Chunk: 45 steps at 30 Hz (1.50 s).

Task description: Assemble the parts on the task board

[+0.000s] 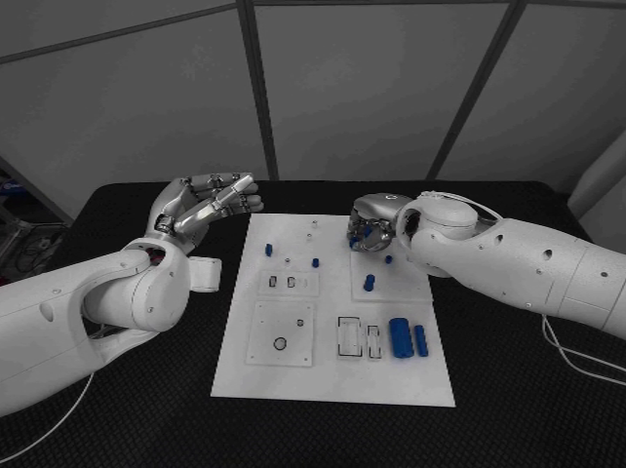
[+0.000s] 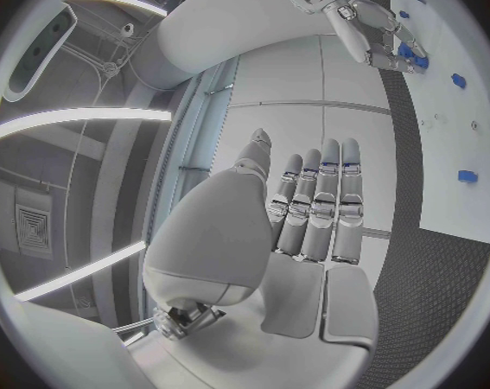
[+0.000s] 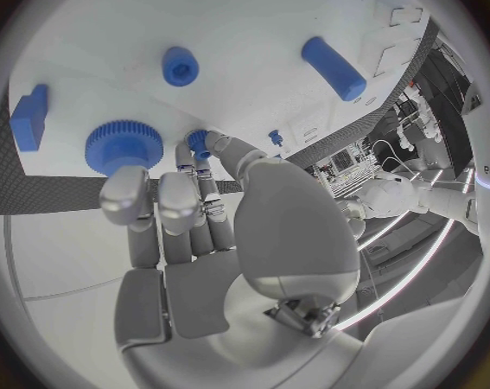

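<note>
We are watching the right hand (image 3: 191, 207) fingering the rigid blue toothed plastic gear (image 3: 124, 145), grip uncertain; its rim seems the best hold.

Board mid-bench, my hands either side.
Task board (image 1: 334, 380) on the bench (image 1: 538, 409); left hand (image 1: 208, 205) beside its far-left corner, right hand (image 1: 372, 234) over its far end.

Head view looks steeply down from above onto the whole task board (image 1: 334, 375), both arms in frame. Left wrist camera sits behind the raised left hand (image 2: 309, 212), facing mostly wall; board at its rim. Right wrist camera is very close over the board (image 3: 256, 17), probably its far end. All share the board.
</note>
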{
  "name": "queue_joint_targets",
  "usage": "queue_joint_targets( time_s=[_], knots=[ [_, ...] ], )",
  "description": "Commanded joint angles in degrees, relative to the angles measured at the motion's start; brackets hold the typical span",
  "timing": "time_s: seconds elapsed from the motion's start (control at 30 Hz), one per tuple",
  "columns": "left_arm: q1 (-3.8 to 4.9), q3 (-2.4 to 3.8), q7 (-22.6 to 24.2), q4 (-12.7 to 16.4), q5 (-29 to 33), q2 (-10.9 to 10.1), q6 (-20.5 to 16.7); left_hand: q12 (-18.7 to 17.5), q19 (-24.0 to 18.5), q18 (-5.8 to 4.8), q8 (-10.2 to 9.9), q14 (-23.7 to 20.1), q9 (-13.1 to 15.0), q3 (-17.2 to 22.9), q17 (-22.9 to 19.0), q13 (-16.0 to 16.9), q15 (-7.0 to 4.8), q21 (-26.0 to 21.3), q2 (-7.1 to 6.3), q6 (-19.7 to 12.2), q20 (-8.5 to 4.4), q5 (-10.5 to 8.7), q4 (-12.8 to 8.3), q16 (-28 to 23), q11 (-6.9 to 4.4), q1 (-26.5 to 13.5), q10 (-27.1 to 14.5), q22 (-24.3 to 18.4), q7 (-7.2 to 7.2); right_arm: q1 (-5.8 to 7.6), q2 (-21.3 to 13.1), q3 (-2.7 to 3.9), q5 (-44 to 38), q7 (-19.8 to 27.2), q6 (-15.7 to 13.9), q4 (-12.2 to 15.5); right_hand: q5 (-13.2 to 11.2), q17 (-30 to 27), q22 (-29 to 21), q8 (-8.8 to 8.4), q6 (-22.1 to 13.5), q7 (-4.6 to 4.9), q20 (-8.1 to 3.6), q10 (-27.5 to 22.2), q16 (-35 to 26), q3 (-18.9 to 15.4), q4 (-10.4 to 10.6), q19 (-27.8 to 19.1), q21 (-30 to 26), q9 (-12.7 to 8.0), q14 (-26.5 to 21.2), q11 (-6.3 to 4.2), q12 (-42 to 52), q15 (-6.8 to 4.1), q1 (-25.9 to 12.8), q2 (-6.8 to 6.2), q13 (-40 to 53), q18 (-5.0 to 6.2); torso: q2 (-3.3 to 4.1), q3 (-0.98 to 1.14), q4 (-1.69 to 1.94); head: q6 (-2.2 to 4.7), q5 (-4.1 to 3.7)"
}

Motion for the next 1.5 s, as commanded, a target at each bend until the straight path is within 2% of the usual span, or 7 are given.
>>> queue_joint_targets(
  time_s=[0.03, 0.2, 0.47, 0.57, 0.8, 1.1, 1.5],
  knots=[
    [0.09, 0.07, 0.2, 0.0, -0.1, 0.0, 0.8, -0.2, -0.2, -1.80, -0.4, -0.3, -0.1, 0.1, -0.1, 0.0, 0.27, -0.3, 0.78, 0.3, 0.23, -0.16, -0.3, -0.4, 0.36, 0.0, -0.1, -0.1, 0.21, -0.01, 0.0, -0.11, 0.2, 0.9, -0.7, 0.1, -0.2, 0.2, 0.3, 0.33, 0.7, 0.01, 0.14, 0.6, 0.4, 0.7, -0.1, 0.5, 0.5, 0.1, 0.7, 0.06, 0.0, -0.15, 0.7, 0.18, -0.1, -0.61, 0.00, -0.01, 0.01, -0.04, 0.03],
    [0.09, 0.08, 0.1, 0.0, -0.1, 0.0, 0.8, -0.3, -0.2, -1.79, -0.4, -0.3, -0.1, 0.1, -0.1, 0.0, 0.28, -0.3, 0.86, 0.3, 0.24, -0.16, -0.3, -0.4, 0.38, 0.0, -0.1, -0.1, 0.22, -0.03, -0.4, -0.12, 0.4, 2.0, -5.4, 0.8, -1.1, 1.7, 2.6, 0.96, 2.3, -0.13, -0.12, 2.2, 1.8, 2.4, -0.5, 1.6, 2.0, 0.3, 1.0, -0.30, 0.3, -0.46, 1.5, 1.02, 0.1, -0.99, 0.01, 0.05, 0.00, -0.03, 0.20],
    [0.09, 0.08, 0.2, -0.3, 0.0, -0.1, 1.0, -0.3, -0.2, -1.78, -0.5, -0.3, -0.1, 0.1, -0.1, 0.0, 0.28, -0.3, 0.94, 0.3, 0.25, -0.17, -0.3, -0.4, 0.39, 0.0, -0.1, -0.1, 0.24, -0.01, -1.0, -0.08, 0.8, 2.1, -10.5, 2.6, -1.2, 2.3, 3.5, 1.06, 2.9, -0.11, -0.26, 2.9, 2.4, 3.3, -0.9, 2.0, 2.6, 0.4, 1.0, -0.40, 0.2, -0.54, 1.8, 0.91, 0.1, -1.14, 0.00, -0.03, -0.04, 0.46, 0.24],
    [0.09, 0.08, 0.3, -0.4, 0.0, 0.0, 1.1, -0.5, -0.2, -1.77, -0.6, -0.2, -0.1, -0.1, -0.1, 0.0, 0.29, -0.4, 0.81, 0.3, 0.28, -0.25, -0.3, -0.5, 0.40, -0.3, -0.1, -0.1, 0.23, 0.00, -0.2, -0.08, 0.8, 1.6, -12.4, 1.9, -1.5, 2.4, 3.7, 1.04, 3.0, -0.11, -0.26, 3.0, 2.5, 3.5, -1.0, 2.1, 2.7, 0.4, 1.0, -0.39, 0.1, -0.55, 1.8, 0.92, 0.1, -1.17, 0.05, 0.00, 0.05, 0.89, 0.29],
    [0.10, 0.08, 0.2, -0.6, 0.0, 0.3, 1.2, -0.5, -0.2, -1.77, -0.7, -0.1, -0.1, -0.1, -0.1, 0.0, 0.29, -0.4, 0.78, 0.3, 0.28, -0.27, -0.3, -0.5, 0.40, -0.4, -0.1, -0.1, 0.21, 0.03, 3.1, -0.07, 1.8, 2.1, -16.1, -1.6, -1.6, 2.5, 3.8, 1.02, 3.0, -0.06, -0.27, 3.0, 2.6, 3.6, -1.0, 2.1, 2.8, 0.4, 1.0, -0.38, 0.1, -0.55, 1.8, 0.92, 0.1, -1.19, 0.09, -0.05, 0.13, 1.16, 0.25],
    [0.11, 0.08, 0.1, -0.9, 0.0, 0.7, 1.3, -0.5, -0.2, -1.77, -0.7, -0.1, -0.1, -0.1, -0.1, 0.0, 0.29, -0.4, 0.77, 0.3, 0.29, -0.28, -0.3, -0.6, 0.40, -0.4, -0.1, -0.2, 0.20, 0.05, 6.5, -0.07, 2.4, 2.7, -16.5, -5.2, -1.7, 2.6, 3.9, 0.97, 3.0, 0.02, -0.27, 2.9, 2.8, 3.7, -1.1, 2.1, 2.9, 0.4, 1.0, -0.33, 0.0, -0.53, 1.8, 0.88, 0.1, -1.20, 0.15, -0.07, 0.14, 1.31, 0.65],
    [0.15, 0.09, -0.1, -1.0, 0.0, 1.0, 1.3, -0.5, -0.2, -1.77, -0.7, -0.1, -0.1, -0.1, -0.1, 0.0, 0.29, -0.4, 0.77, 0.3, 0.29, -0.28, -0.3, -0.6, 0.40, -0.4, -0.1, -0.2, 0.20, 0.06, 8.7, -0.06, 2.2, 2.7, -17.5, -7.2, -1.5, 2.8, 4.0, 0.84, 2.9, 0.14, -0.24, 2.8, 3.0, 4.0, -1.1, 2.1, 3.0, 0.3, 1.0, -0.22, -0.1, -0.46, 1.8, 0.83, 0.0, -1.22, 0.19, -0.05, 0.10, 1.57, 1.39]
  ],
)
